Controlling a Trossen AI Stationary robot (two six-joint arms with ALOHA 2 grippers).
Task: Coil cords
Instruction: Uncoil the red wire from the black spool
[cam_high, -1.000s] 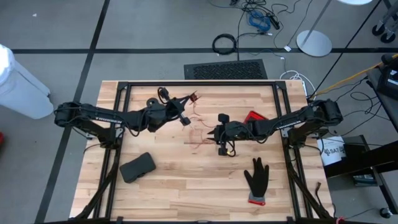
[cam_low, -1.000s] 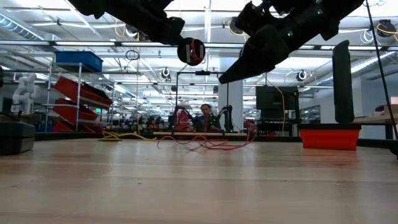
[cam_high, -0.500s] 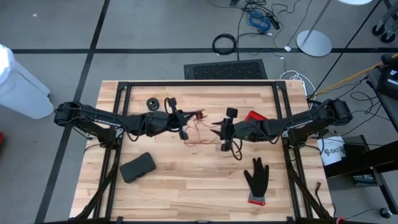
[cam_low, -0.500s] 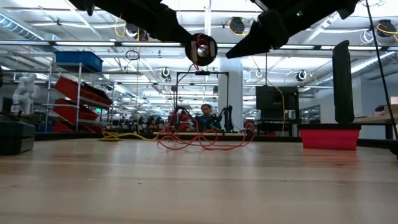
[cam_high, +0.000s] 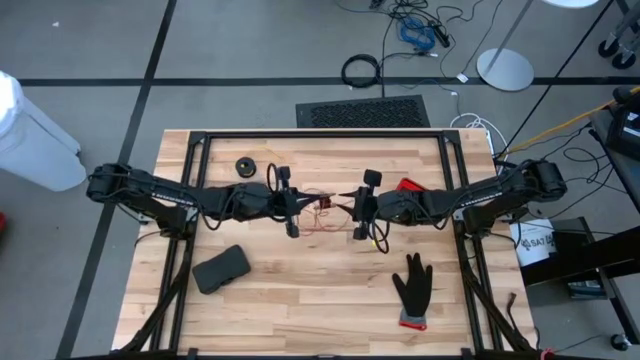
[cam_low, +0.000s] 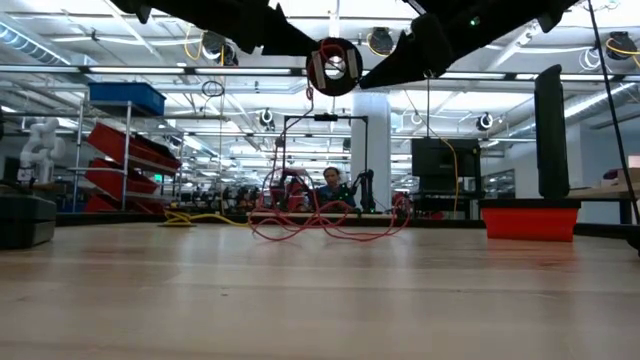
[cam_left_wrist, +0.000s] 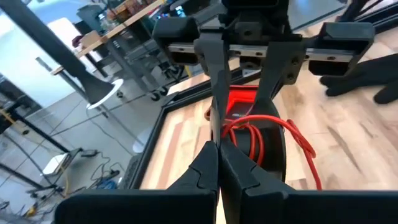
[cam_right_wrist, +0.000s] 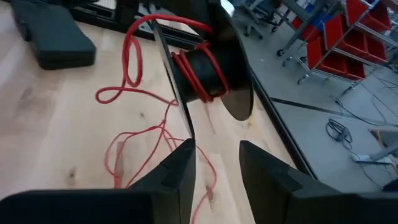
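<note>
- The left gripper (cam_high: 296, 205) hangs above the middle of the light wooden table (cam_high: 300, 290), its two dark fingers (cam_left_wrist: 214, 165) pressed together, clenched on the flange of a small black round spool (cam_low: 334, 66) partly wound with thin red cord (cam_right_wrist: 198, 59).
- In the low view the spool sits high above the tabletop, between the two dark arms, with red windings showing in its centre.
- The right gripper (cam_high: 352, 210) faces the left one from the opposite side, just beside the spool; its fingers (cam_right_wrist: 177, 174) stand apart, released, with nothing between them, and the spool's thin flange edge lies just ahead of one fingertip.
- The loose part of the red cord (cam_high: 322, 208) drops from the spool and lies in tangled loops on the wood between the two grippers; the low view shows those loops (cam_low: 320, 222) resting on the table under the spool.
- A second small black round spool (cam_high: 245, 166) lies flat near the table's far edge, on the left arm's side, well apart from the grippers.
- A black work glove with a red cuff (cam_high: 411, 290) lies near the front edge on the right arm's side.
- A dark grey rectangular case (cam_high: 221, 268) lies just in front of the left arm.
- A red box-like thing (cam_high: 408, 187) sits partly hidden under the right arm.
</note>
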